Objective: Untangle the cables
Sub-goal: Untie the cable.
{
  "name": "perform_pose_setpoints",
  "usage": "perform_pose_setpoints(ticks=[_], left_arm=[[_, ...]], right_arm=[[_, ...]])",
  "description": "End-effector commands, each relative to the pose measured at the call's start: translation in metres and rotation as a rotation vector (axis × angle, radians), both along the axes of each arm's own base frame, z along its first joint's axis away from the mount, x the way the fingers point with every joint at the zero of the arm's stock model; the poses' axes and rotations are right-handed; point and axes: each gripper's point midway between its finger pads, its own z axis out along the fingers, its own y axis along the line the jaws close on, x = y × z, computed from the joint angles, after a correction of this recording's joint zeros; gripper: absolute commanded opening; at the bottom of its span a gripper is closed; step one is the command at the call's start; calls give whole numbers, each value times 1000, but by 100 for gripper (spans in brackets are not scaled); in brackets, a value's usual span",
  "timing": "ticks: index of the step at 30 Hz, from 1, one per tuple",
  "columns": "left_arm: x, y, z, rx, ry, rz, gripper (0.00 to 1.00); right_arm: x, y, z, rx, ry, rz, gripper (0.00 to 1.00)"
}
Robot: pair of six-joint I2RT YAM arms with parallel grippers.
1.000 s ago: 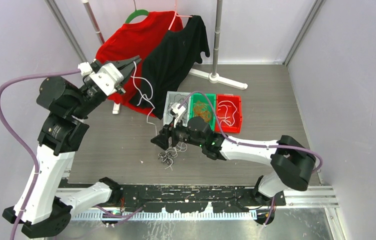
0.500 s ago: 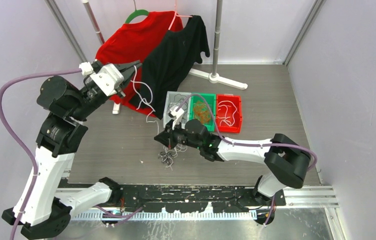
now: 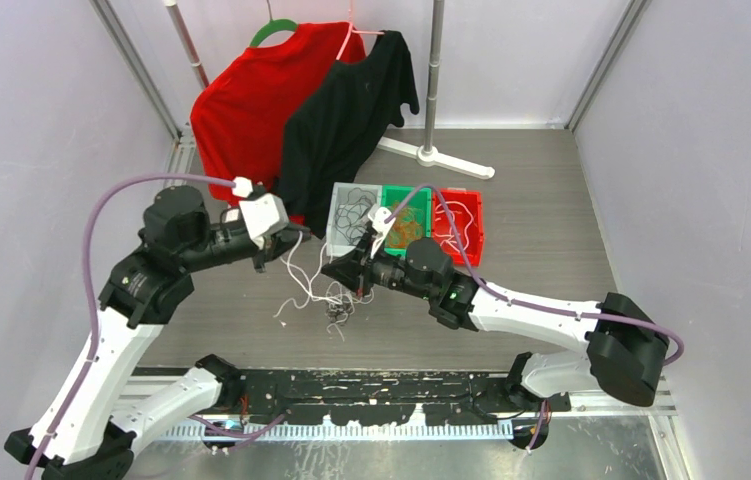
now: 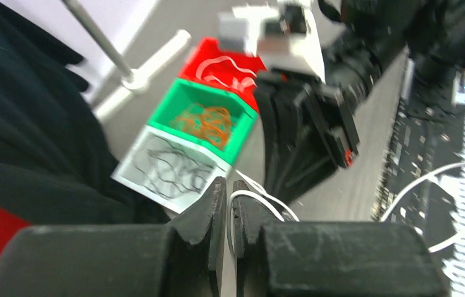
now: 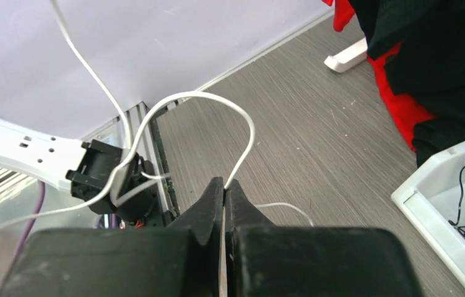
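Reaching toward each other well above a grey wood-grain counter (image 3: 551, 250), two robot arms grip the same white cable (image 5: 251, 133). The left gripper (image 3: 298, 236) comes in from the left, its jaws almost together and clamped on the cable. The right gripper (image 3: 333, 270) sits just right of it, nearer the arms' bases. Its jaws are pressed together on another stretch of that cable, which arches up from them in a loop. Loose strands trail down to a small tangle of cables (image 3: 335, 315) lying on the counter close by the right gripper. Just behind stand three bins in a row: a pale grey bin (image 3: 335, 215) holding black cables (image 3: 356, 208), a green bin (image 3: 406, 190) holding orange cables (image 3: 406, 228), and a red bin (image 3: 478, 232) holding white cables (image 3: 456, 215). A red shirt (image 3: 241, 100) and a black shirt (image 3: 351, 110) hang at the back.
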Motion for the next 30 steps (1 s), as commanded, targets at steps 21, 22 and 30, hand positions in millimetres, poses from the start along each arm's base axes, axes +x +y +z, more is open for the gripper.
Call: perform_pose_setpoints(ticks=[21,22,30], left_arm=[[-18,-26,-68,-113,556,-55,41],[-17,-26,-68,-121,568,-49,42],[5,-21,-77,-164,582,78,37]], right_arm=[[-18,1,49,47,-84,106,1],[-18,1,49,47,-83,108,1],[-20,3,57,69,-78,118,1]])
